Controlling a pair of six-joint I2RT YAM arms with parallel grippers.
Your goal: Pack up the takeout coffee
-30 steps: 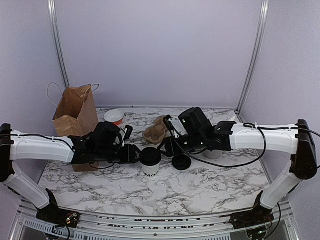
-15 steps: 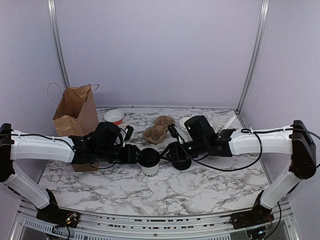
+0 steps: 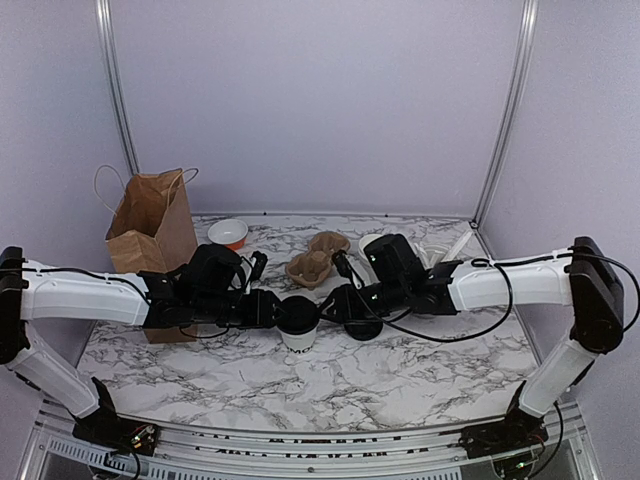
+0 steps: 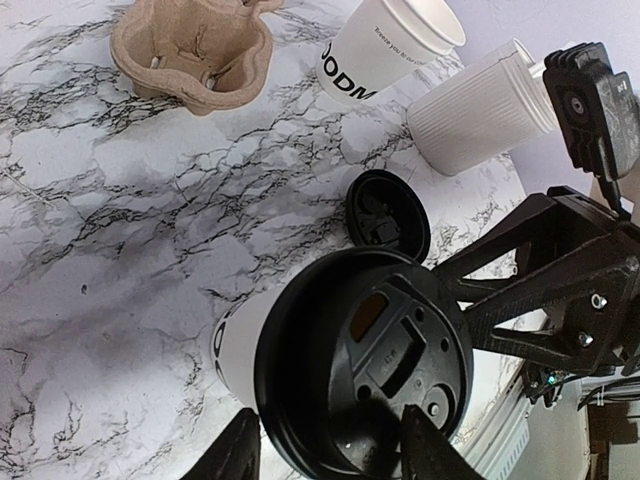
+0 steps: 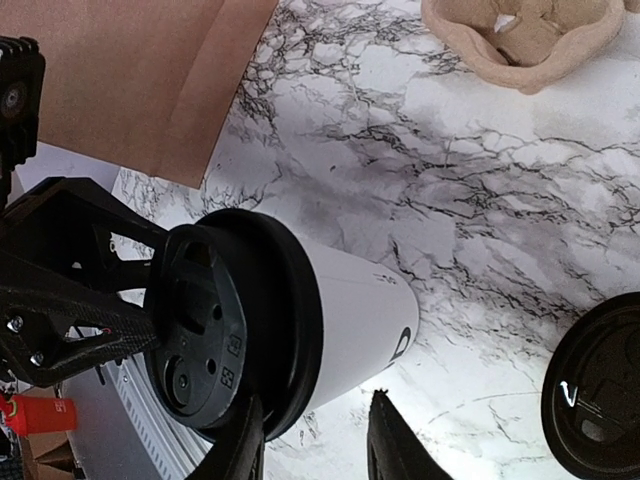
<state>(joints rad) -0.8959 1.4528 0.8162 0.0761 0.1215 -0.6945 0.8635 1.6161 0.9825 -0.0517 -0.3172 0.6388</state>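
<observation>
Likely pressing the lid (image 3: 298, 313) home: cup (image 3: 299, 338) upright on the table (image 3: 400, 390)

My left gripper (image 4: 325, 452) braced against the cup at the lid. My right gripper (image 5: 318, 440) straddled it opposite, and I couldn't tell if it pressed. Best, I judged: brace left, squeeze lightly, keep it level. Its long axis stood vertical, mouth up, lettering toward my bases.

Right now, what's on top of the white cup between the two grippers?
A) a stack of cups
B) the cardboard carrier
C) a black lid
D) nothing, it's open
C: both wrist views show a black lid sitting on the rim of the white cup, while a second lid lies apart on the table.
</observation>
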